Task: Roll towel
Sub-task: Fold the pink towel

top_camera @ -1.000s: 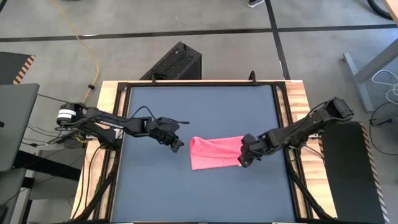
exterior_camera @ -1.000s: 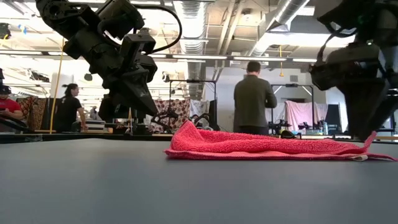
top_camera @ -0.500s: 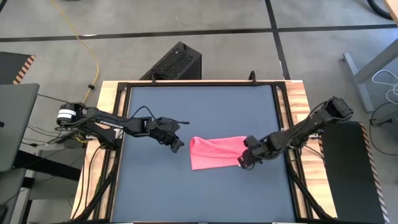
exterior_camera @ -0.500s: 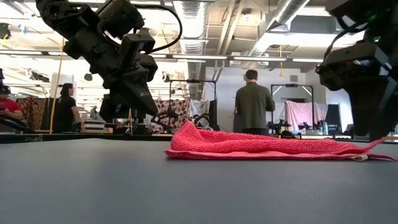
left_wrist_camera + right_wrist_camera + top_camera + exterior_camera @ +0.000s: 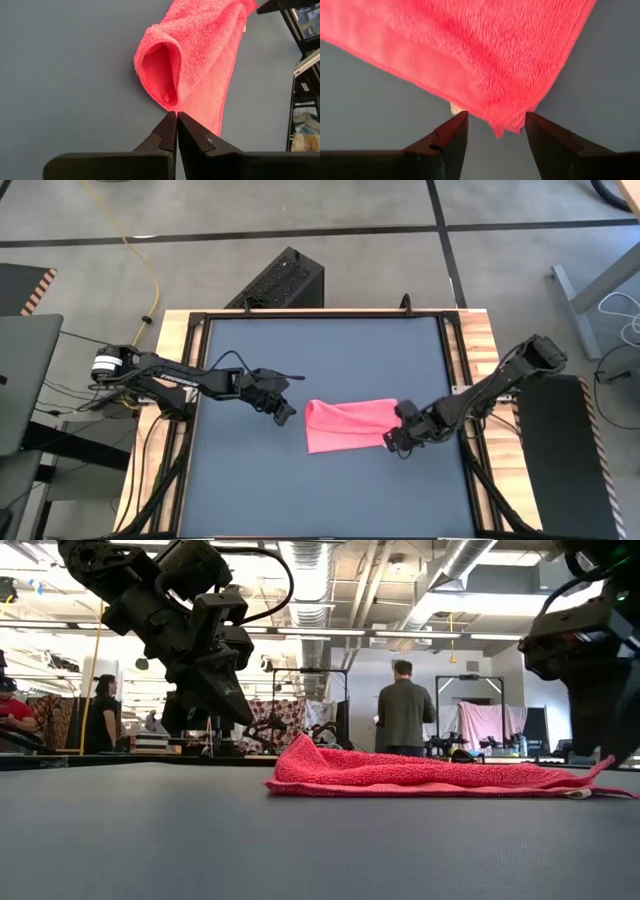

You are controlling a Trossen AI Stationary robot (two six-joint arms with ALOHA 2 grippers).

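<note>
Item: small bright pink terry towel (image 5: 346, 426), folded flat at mid-worktop; its far layers are hidden under the fold. Dark grey matte worktop (image 5: 320, 360); workshop behind, a person (image 5: 404, 708) standing. Left gripper (image 5: 287, 411) hovers beside the towel's left end, jaws pressed together. Right gripper (image 5: 495, 131), jaws spread astride the right corner, has drawn slightly outward since earlier.

The towel (image 5: 345, 426) lies on the surface (image 5: 320, 360) just past centre toward 4 o'clock. The left gripper (image 5: 287, 412) sits at the towel's 9 o'clock, the right gripper (image 5: 392, 442) at its 4 o'clock corner.
</note>
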